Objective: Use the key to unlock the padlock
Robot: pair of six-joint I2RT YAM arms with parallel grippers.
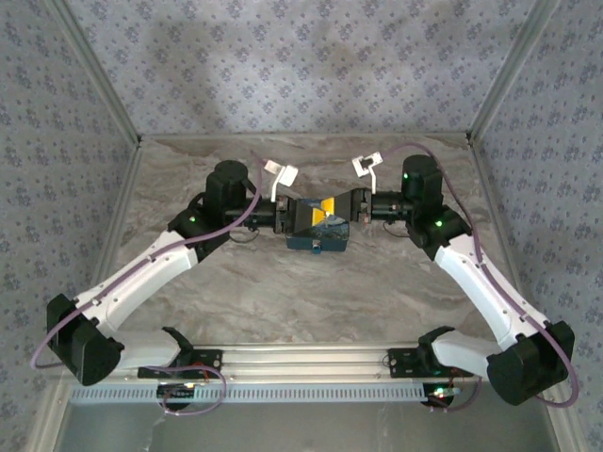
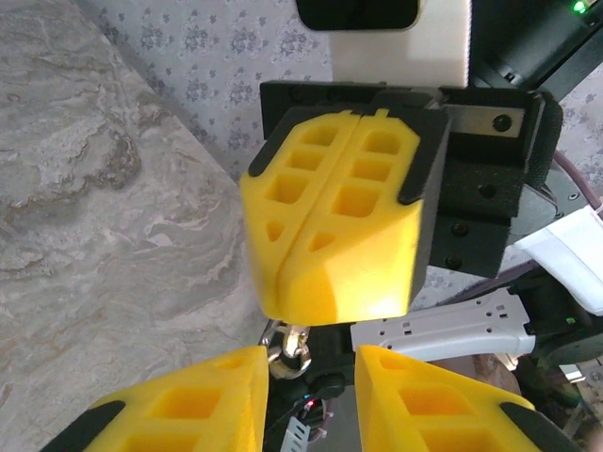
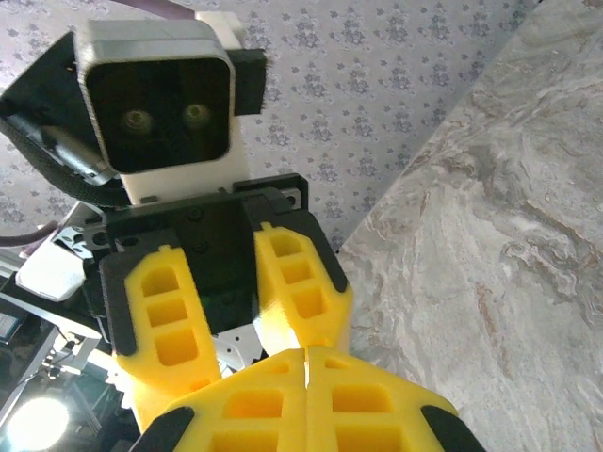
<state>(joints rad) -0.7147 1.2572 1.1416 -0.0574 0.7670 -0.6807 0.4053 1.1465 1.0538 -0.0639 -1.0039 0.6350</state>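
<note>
My two arms meet nose to nose above the middle of the counter [image 1: 311, 311]. My right pincer [image 2: 320, 287] is clenched, its yellow fingers pressed flat together along one seam; whether the key sits pinched in that seam I cannot tell. My left pincer [image 2: 311, 381] is released, its two fingers standing apart just under the right one's tips. In the gap between them, close to the inner edge of one finger, shows a small silver metal loop [image 2: 288, 345]; I cannot tell whether it belongs to the key or to the shackle. From the top camera, a blue box with a latch on its front lies directly beneath the two pincers.
</note>
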